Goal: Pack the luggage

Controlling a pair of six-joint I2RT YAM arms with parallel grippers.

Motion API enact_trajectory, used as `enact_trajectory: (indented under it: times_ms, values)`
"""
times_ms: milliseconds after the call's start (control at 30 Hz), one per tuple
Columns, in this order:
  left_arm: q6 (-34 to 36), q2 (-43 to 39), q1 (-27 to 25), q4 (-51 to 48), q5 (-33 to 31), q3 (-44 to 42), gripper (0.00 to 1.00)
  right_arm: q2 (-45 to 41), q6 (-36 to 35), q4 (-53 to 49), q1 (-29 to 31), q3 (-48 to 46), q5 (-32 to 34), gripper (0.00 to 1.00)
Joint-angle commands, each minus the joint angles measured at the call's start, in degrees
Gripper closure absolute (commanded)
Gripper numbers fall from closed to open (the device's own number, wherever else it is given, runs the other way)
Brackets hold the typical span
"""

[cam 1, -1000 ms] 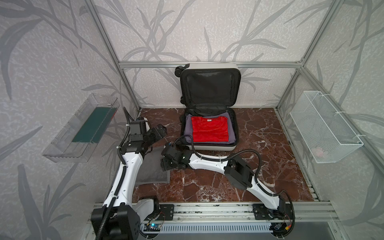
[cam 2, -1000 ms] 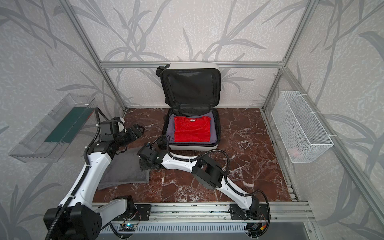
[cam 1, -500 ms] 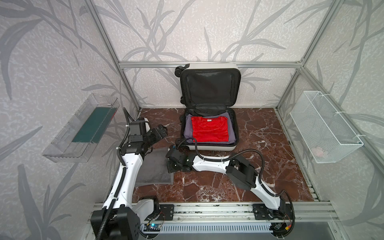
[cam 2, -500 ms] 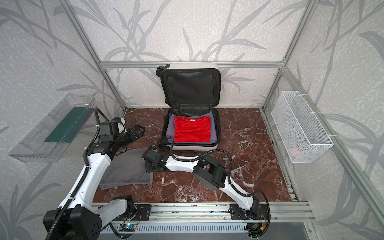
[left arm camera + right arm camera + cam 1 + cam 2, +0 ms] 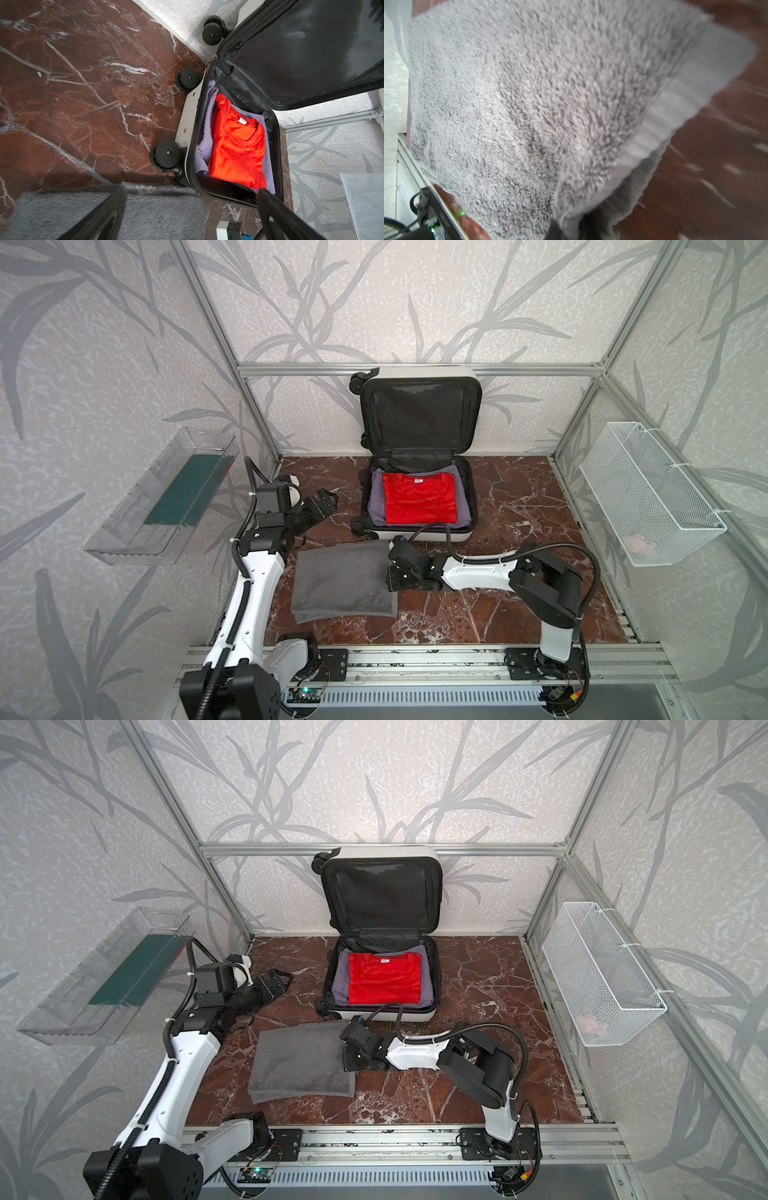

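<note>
Towel dragged rt on marble floor; rt pincer clamps its edge, lt pincer agape.

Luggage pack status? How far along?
Done: red shirt lies on a purple garment inside the open luggage. In hand: right gripper is shut on an edge of the grey towel, which lies on the floor. Left gripper is open, holding nothing. Remaining: towel into the luggage, lid shut.
</note>
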Motion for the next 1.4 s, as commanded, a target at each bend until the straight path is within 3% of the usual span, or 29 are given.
enact_trajectory:
  times_ms: [0, 233, 667, 1133, 1367]
  values:
    - [-0.7, -1.6, -0.2, -1.1, 2.7, -1.4, 0.01, -3.1, -0.4, -6.2, -3.4, -8.4, 0.0, 1.00]
    - [-1.3, -4.2, -3.6, -2.6, 3.2, -5.9, 0.01, -14.7, -5.3, -12.3, -10.6, -18.5, -0.6, 1.00]
    - [-8.8, -6.6, -19.6, 2.3, -5.3, -21.1, 0.03, -31.5, -10.8, -19.8, -22.7, -30.2, -2.6, 1.00]
    - [-9.8, 3.5, -26.9, 11.3, -6.1, -25.7, 0.15, -31.9, -12.4, -19.7, -24.1, -30.9, -4.2, 1.00]
    - [-10.1, 9.6, -28.6, 15.7, -4.7, -25.1, 0.29, -31.8, -12.7, -20.1, -24.4, -30.2, -4.5, 1.00]
